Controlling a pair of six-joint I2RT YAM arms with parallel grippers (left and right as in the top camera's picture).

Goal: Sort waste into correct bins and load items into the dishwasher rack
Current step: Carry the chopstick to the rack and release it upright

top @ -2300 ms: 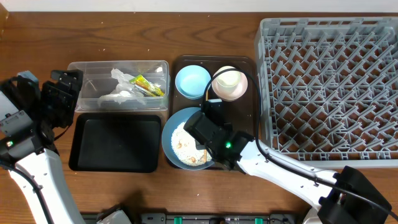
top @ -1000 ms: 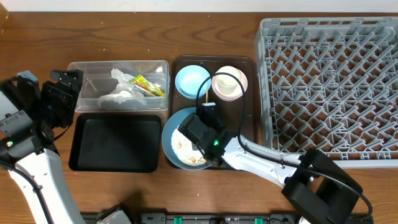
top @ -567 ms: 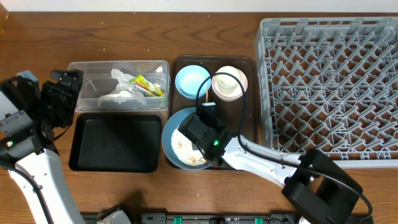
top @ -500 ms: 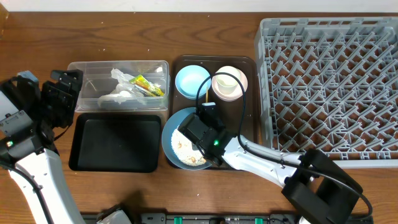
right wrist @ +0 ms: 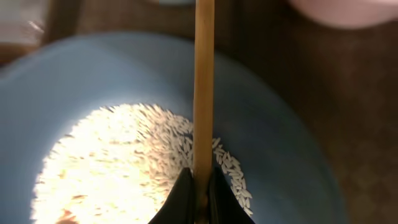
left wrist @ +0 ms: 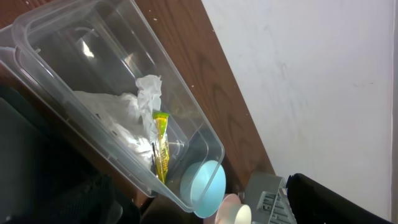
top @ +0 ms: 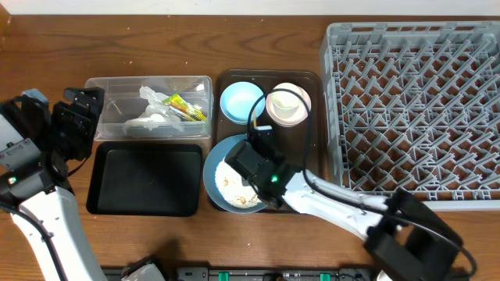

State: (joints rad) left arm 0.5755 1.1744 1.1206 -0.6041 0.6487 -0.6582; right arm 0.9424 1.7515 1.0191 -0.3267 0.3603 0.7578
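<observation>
Two claws differed: the right claw [right wrist: 199,188] clamped the wooden chopsticks [right wrist: 204,81] over the dark blue bowl [right wrist: 283,149], seemingly to lift them off its rice [right wrist: 124,168] for racking, while the left claw [top: 78,117] hung open well left of it.

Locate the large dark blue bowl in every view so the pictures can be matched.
Overhead: large dark blue bowl low centre, right of the black tray, rice inside.
Left wrist: not in it.
Right wrist: fills most of the frame; the right hand pinches a wooden chopstick over it.
Shared landmark: pink bowl, at the left wrist view's bottom edge and the right wrist view's top right corner.
</observation>
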